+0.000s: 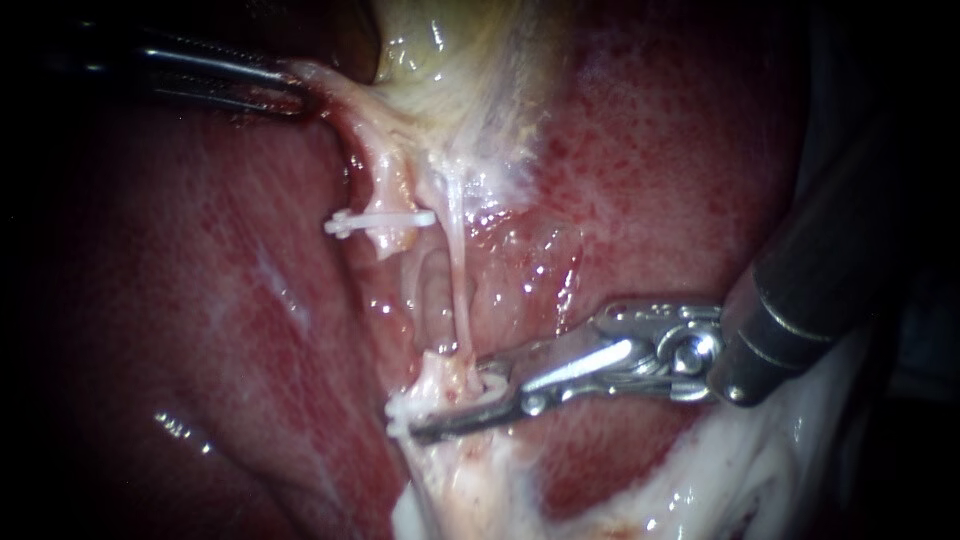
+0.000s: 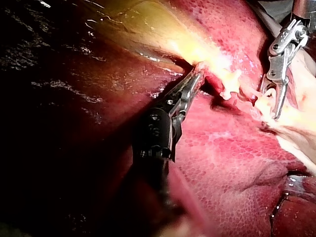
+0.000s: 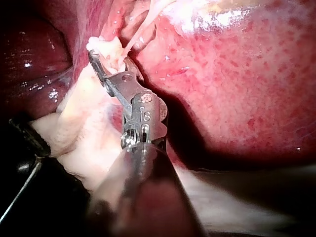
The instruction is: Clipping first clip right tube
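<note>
Endoscope view.

- Left instrument point(image 1: 295, 88) is coming in from 10 o'clock. Its jaws are lying nearly closed, pinching the pale lower edge of the gallbladder point(image 1: 450, 50) and pulling it taut toward 10.
- Two tubes are hanging down from that edge over the liver point(image 1: 650, 150).
- Left tube point(image 1: 385, 190) is sitting just at 9 o'clock of centre and wearing a white clip point(image 1: 380, 222) lying crosswise.
- Right tube point(image 1: 458, 280) is a thin pale strand running from 12 toward 6, just beside the left one.
- Right instrument point(image 1: 450, 400) is reaching in from 3 o'clock. Its jaws are closing round the lower end of the right tube, still open, with a clear gap between them. White plastic point(image 1: 397, 412) is showing at the jaw tips.
- Pale fat point(image 1: 700, 480) is lying at 5 o'clock.
</note>
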Controlling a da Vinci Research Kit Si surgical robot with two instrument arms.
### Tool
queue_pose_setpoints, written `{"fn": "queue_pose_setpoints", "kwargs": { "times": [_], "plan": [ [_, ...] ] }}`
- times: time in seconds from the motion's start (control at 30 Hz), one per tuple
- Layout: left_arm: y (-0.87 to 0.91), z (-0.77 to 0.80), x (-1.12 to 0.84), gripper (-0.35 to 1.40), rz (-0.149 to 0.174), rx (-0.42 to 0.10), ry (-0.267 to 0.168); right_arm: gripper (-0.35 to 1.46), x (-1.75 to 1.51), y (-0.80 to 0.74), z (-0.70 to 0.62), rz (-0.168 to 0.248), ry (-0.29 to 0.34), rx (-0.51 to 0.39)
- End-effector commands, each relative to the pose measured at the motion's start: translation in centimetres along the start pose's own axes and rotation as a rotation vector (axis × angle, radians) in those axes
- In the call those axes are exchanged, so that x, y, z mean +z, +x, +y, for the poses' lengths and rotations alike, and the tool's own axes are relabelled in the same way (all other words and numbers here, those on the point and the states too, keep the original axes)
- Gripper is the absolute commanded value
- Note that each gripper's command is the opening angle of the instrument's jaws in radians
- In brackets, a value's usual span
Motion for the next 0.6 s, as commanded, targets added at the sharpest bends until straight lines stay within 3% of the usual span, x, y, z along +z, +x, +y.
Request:
{"fn": "queue_pose_setpoints", "kwargs": {
  "times": [0.03,0.23,0.4,0.6],
  "plan": [
    [0.0,0.0,0.0,-0.35,0.0,0.0,0.0,0.17,0.0,0.0,0.0,0.004,0.0,0.0],
    [0.0,0.0,0.0,-0.35,0.0,0.0,0.0,0.46,0.02,0.01,0.01,0.058,0.025,-0.003],
    [0.0,0.0,-0.01,-0.35,0.0,0.0,0.0,0.5,-0.01,-0.01,0.02,0.118,0.057,-0.008],
    [0.01,0.0,-0.02,-0.35,-0.001,-0.001,-0.004,0.5,-0.09,-0.06,0.14,0.176,0.093,0.005]
  ]
}}
